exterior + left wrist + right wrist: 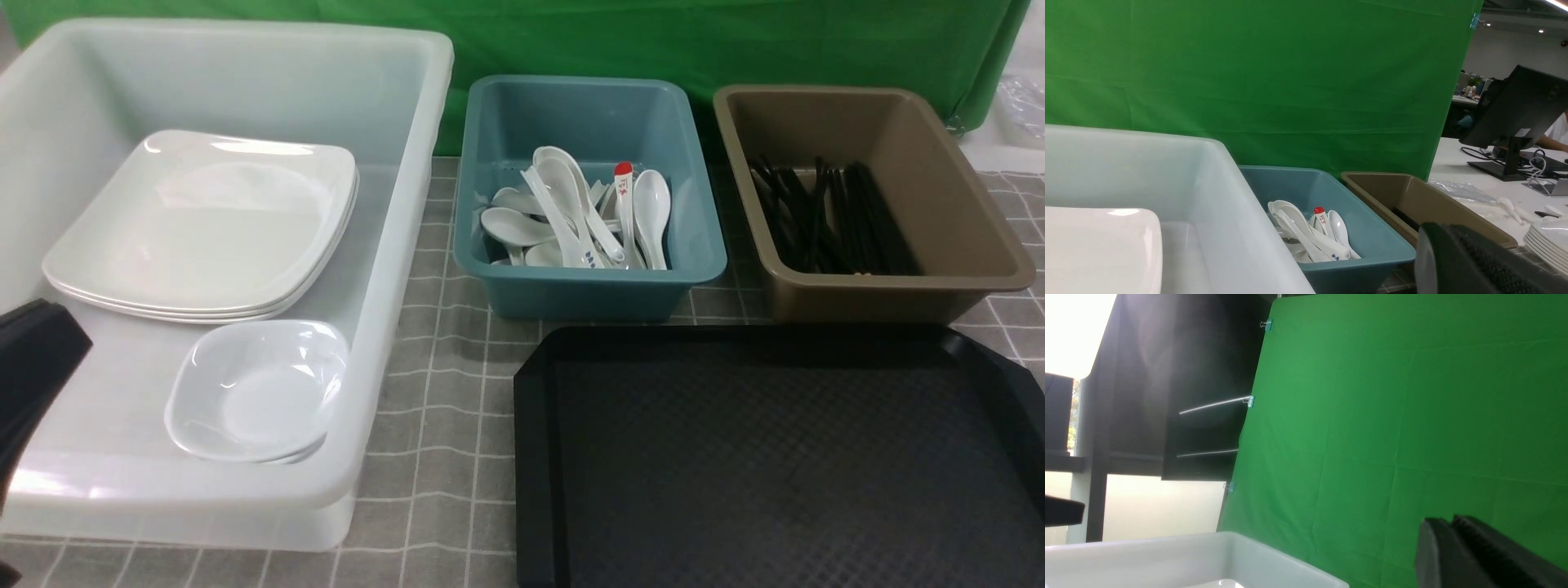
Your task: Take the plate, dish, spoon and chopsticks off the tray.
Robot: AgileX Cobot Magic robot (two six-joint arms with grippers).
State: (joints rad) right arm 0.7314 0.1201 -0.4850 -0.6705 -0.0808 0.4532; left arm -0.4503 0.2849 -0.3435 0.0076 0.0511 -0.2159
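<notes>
Tray [775, 457] looks bare. Plate [204, 229] tops the stack in the clear bin [392, 269] far left; it's glossy, stiff, probably slippery, so I'd pinch the rim. Right end effector [1451, 526] seems pressed together, left end effector [1453, 257] is shut.

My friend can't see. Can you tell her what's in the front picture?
An empty black tray sits on a checked cloth. To its left, a clear tub holds plates and dishes; behind the tray, a teal bin spoons, a brown bin chopsticks.
</notes>
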